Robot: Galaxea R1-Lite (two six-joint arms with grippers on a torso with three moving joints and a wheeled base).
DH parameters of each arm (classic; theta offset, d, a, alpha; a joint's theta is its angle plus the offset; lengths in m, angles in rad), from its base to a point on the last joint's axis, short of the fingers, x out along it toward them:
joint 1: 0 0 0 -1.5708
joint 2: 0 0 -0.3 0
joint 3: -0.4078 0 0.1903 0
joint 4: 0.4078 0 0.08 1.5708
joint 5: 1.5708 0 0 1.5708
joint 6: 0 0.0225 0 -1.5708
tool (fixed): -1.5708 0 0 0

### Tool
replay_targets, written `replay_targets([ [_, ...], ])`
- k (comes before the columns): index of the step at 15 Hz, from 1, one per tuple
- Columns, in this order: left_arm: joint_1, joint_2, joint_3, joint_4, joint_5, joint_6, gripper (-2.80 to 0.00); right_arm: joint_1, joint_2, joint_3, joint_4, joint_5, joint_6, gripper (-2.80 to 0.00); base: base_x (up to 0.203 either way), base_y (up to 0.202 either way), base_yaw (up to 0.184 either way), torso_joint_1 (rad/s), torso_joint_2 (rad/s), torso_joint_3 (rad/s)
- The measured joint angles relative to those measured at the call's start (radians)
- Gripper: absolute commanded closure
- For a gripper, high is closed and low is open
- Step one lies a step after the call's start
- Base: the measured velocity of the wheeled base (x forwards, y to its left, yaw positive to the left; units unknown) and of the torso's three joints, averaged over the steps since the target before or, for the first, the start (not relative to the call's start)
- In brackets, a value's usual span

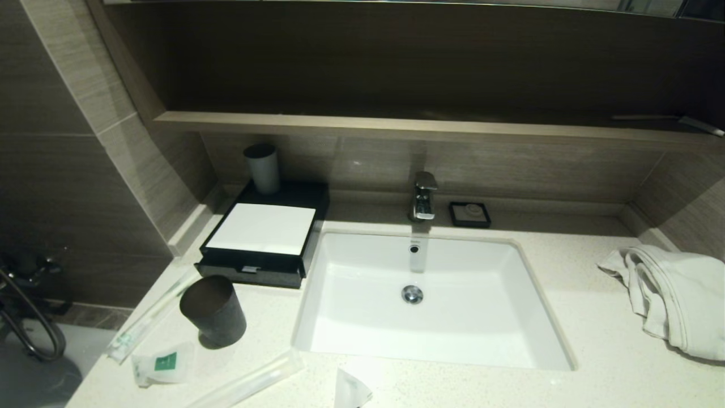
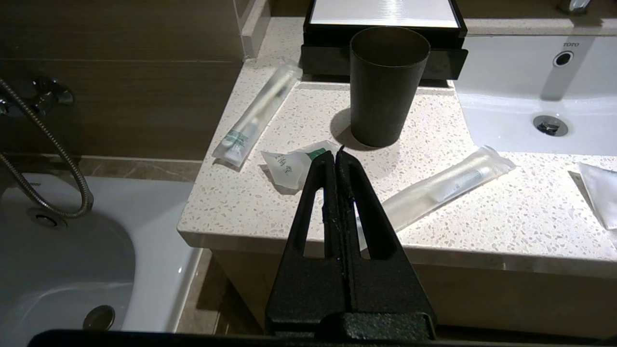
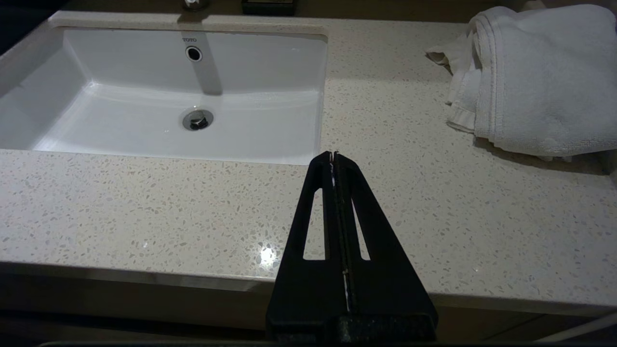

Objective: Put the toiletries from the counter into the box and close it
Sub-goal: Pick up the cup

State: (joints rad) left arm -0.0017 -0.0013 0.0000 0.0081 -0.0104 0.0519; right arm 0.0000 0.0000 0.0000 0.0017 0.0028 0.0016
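The black box (image 1: pixel 260 229) with a white top stands left of the sink, its drawer front (image 1: pixel 249 271) a little forward. Toiletries lie on the counter (image 1: pixel 595 340) near the front left: a long packet (image 1: pixel 148 320), a green-marked pouch (image 1: pixel 163 362), another long packet (image 1: pixel 249 381) and a pouch (image 1: pixel 350 390). My left gripper (image 2: pixel 336 155) is shut and empty, held off the counter's front edge, its tips in line with the green-marked pouch (image 2: pixel 289 166). My right gripper (image 3: pixel 333 155) is shut and empty before the counter, right of the sink. Neither shows in the head view.
A dark cup (image 1: pixel 214 310) stands between the box and the packets; another cup (image 1: pixel 262 168) sits on the back part of the box's top. The sunken sink (image 1: pixel 425 340) fills the middle, with a tap (image 1: pixel 423 195) and soap dish (image 1: pixel 469 214) behind. A white towel (image 1: pixel 674 294) lies at the right.
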Motion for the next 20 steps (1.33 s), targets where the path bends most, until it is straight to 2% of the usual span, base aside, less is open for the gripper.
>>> replay_targets([
  [20,0.0,0.0,0.0,0.0,0.002,0.0,0.0,0.0,0.0,0.0,0.0,0.0,0.0,0.0,0.0,0.0,0.0,0.0,0.0,0.0],
])
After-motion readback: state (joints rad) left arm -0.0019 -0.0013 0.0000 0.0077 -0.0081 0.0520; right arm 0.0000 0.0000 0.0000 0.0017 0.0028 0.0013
